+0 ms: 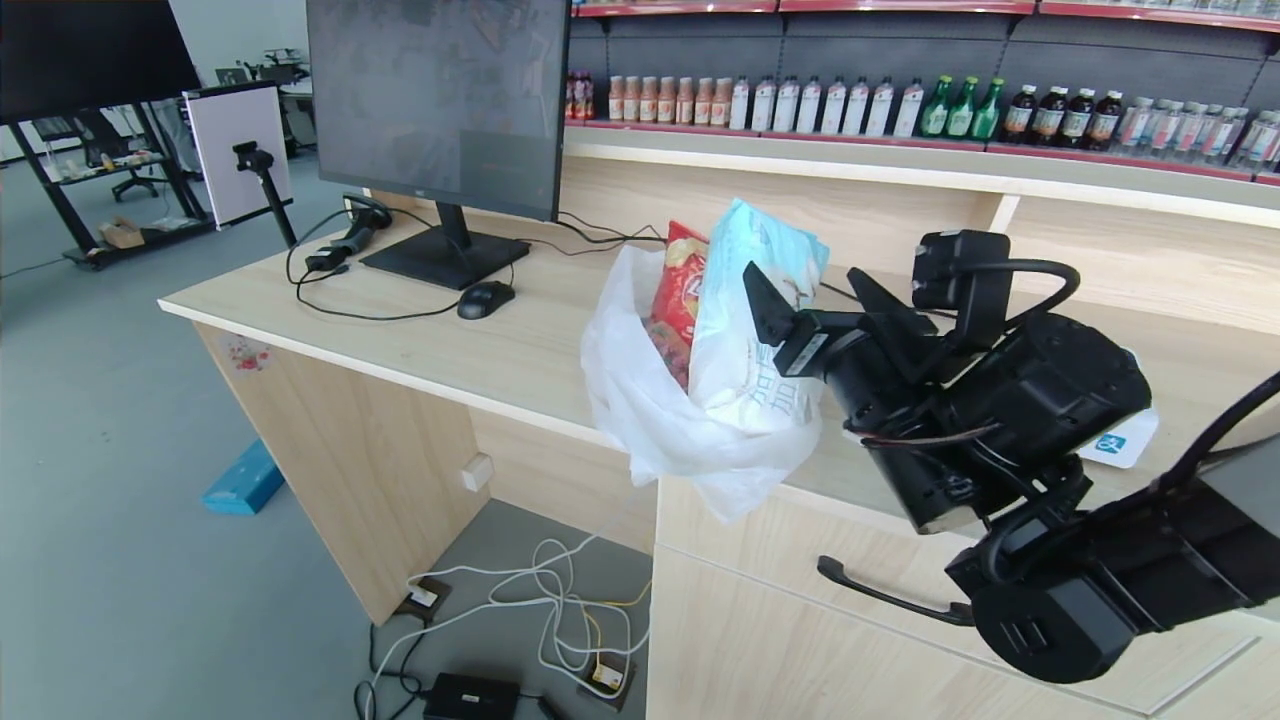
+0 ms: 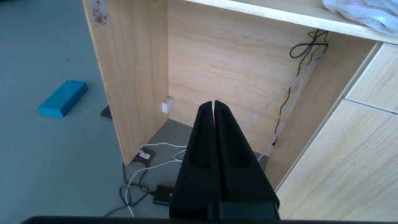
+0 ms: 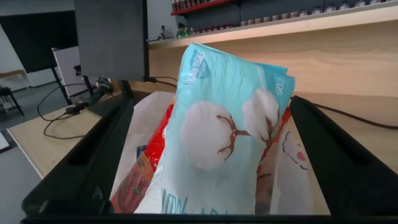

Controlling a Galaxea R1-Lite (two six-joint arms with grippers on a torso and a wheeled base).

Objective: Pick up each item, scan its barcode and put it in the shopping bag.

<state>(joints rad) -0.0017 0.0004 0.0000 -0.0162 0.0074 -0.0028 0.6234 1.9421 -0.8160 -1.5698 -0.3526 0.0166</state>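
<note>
A white plastic shopping bag (image 1: 640, 400) sags over the front edge of the wooden counter (image 1: 420, 340). A light blue soft pack (image 1: 740, 370) and a red snack bag (image 1: 680, 290) stand upright inside it. My right gripper (image 1: 805, 285) hangs open at the bag's right side, level with the pack's upper half. In the right wrist view the blue pack (image 3: 224, 143) sits between the wide-spread fingers (image 3: 106, 143), with the red snack bag (image 3: 146, 180) behind it. My left gripper (image 2: 214, 109) is shut on nothing, low in front of the counter's open underside.
A monitor (image 1: 440, 100), a mouse (image 1: 485, 298) and a handheld barcode scanner (image 1: 355, 230) stand on the counter's left part. A white box (image 1: 1120, 440) lies right of the arm. Cables (image 1: 540, 600) and a blue box (image 1: 243, 478) lie on the floor.
</note>
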